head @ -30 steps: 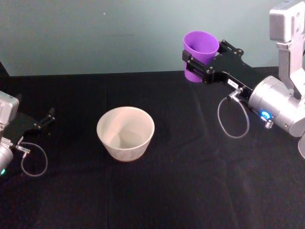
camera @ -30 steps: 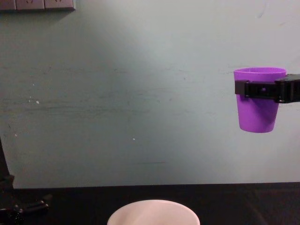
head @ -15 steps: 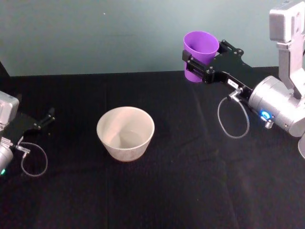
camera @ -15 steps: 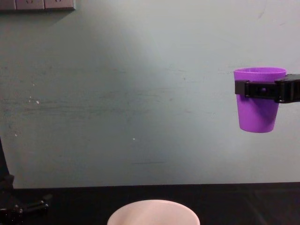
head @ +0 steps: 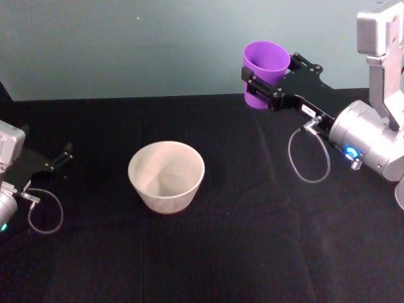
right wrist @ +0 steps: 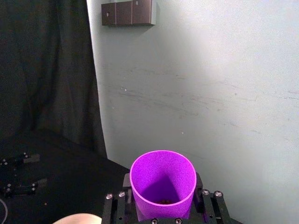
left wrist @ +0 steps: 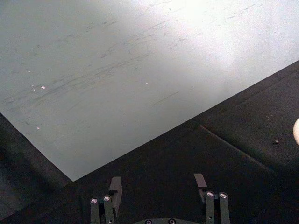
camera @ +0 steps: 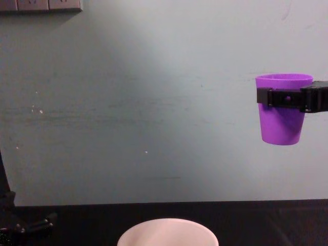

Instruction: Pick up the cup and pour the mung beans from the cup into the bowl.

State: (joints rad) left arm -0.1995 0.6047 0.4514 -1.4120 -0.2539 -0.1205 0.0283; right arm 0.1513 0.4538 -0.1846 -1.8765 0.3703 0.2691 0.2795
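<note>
The purple cup (head: 266,63) hangs upright high above the table, off to the right of the bowl and farther back, with my right gripper (head: 270,77) shut around its wall. Seen from the side, the black fingers (camera: 287,97) clamp the cup (camera: 281,125) just below its rim. A few mung beans (right wrist: 163,201) lie at the cup's bottom. The off-white bowl (head: 165,201) stands on the black table, and its rim (camera: 167,231) shows low in the chest view. My left gripper (head: 58,161) rests open at the table's left, fingers (left wrist: 115,185) apart over bare cloth.
Black cloth covers the table (head: 240,252) up to a pale green wall (camera: 154,102). A cable loop (head: 309,158) hangs under my right wrist. Wall boxes (right wrist: 128,13) sit high on the wall. A dark curtain (right wrist: 46,70) hangs at the left.
</note>
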